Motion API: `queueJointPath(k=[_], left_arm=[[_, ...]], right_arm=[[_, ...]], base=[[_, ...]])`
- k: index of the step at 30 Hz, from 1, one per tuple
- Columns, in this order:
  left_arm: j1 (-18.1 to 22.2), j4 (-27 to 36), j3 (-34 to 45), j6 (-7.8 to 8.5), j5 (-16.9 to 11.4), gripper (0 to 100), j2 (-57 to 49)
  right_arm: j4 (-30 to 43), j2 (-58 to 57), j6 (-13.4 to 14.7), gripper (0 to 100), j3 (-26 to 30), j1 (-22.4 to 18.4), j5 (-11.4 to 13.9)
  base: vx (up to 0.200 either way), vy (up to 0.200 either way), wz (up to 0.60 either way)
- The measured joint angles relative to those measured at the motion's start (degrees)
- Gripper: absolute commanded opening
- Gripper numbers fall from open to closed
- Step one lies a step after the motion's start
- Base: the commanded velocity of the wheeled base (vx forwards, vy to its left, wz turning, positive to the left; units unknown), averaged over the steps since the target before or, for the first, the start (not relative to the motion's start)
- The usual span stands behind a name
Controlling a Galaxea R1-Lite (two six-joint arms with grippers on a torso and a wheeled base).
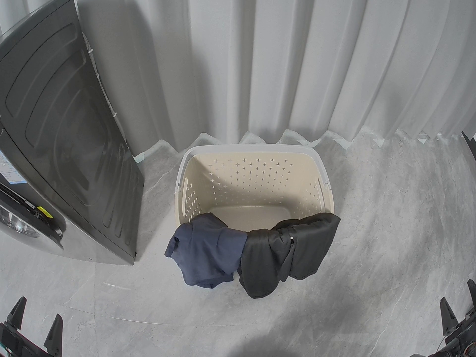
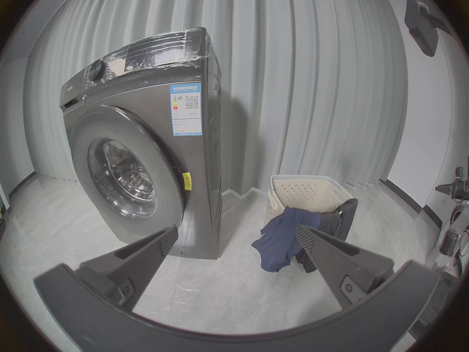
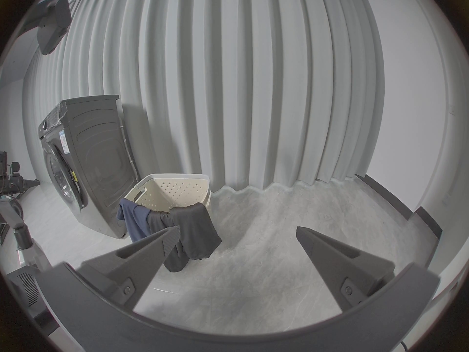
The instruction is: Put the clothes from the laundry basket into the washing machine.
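Basket: a cream laundry basket (image 1: 253, 148) stands on the grey floor (image 1: 377, 214), in the middle of the head view.
Clothes: a blue garment (image 1: 208, 249) hangs over the basket's near rim at 7 o'clock; a black garment (image 1: 287, 251) hangs over the same rim at 5 o'clock, touching the blue one; both drape down the outer wall.
Washing machine: a dark grey washing machine (image 1: 64, 140) stands at 9 o'clock from the basket, near it but apart; its round glass door faces the left hand.
Left hand: the left hand (image 1: 38, 318) sits low at 7 o'clock, well apart from the basket; fingers spread wide, holding nothing.
Right hand: the right hand (image 1: 458, 303) sits low at 4 o'clock, well apart from the basket; fingers spread wide, holding nothing.
Backdrop: a white pleated curtain (image 1: 277, 50) hangs at 12 o'clock, behind the basket.
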Motion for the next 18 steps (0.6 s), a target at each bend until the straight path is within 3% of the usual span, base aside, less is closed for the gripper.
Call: queueJointPath(k=[10,18], left_arm=[[0.05,0.05,0.00,0.00,0.00,100,0.00],[0.05,0.05,0.00,0.00,0.02,100,0.00]], right_arm=[[0.00,0.00,0.00,100,0.00,0.00,0.02],[0.00,0.00,0.00,100,0.00,-0.02,0.02]], base=[[0.000,-0.180,0.00],[0.000,0.000,0.00]])
